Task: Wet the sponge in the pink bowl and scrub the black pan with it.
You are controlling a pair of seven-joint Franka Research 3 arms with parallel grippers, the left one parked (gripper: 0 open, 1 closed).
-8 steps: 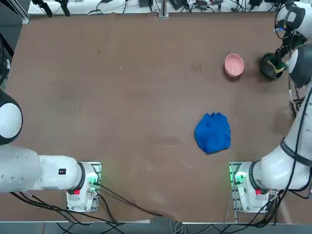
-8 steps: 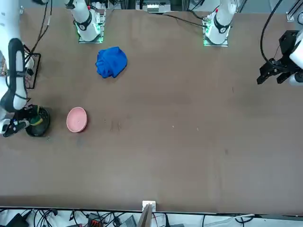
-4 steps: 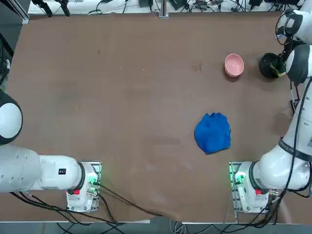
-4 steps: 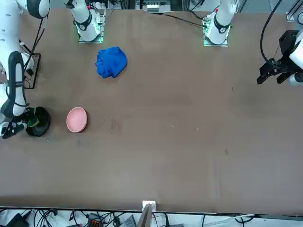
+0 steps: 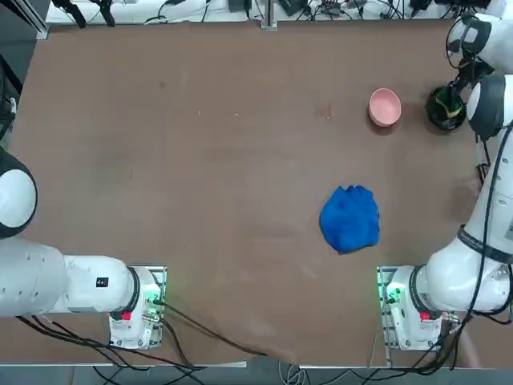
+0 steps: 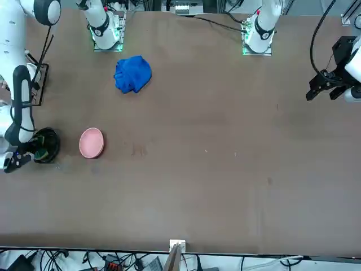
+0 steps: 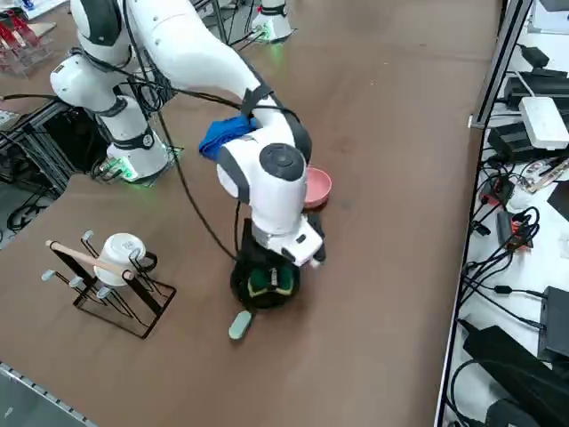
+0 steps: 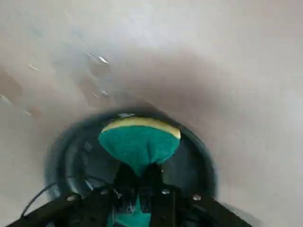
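- Looking from the robot's side of the table, I call the far edge twelve; the black pan lies out toward two o'clock.
- The right gripper is over that pan, its fingers brought in narrow with the green sponge pinched between them.
- The sponge is squeezed at its middle and fans out beyond the fingertips, its yellow layer showing along the curved edge.
- From the wrist, I see the sponge within the pan's outline; whether it presses on the bottom, I can't tell.
- The pan's short pale handle sticks out between three and four o'clock from the pan's middle.
- The pink bowl sits upright near the pan, at nine o'clock from it, the two standing apart. I can't make out any water in it.
- Shiny wet drops dot the tabletop just beside the pan.
- A crumpled blue cloth lies well apart from the bowl, between six and seven o'clock from it.
- At about five o'clock from the pan there's a black wire rack, holding a round white piece and with a pale wooden rod across it.
- The right arm reaches out above the table, bent down toward the pan.
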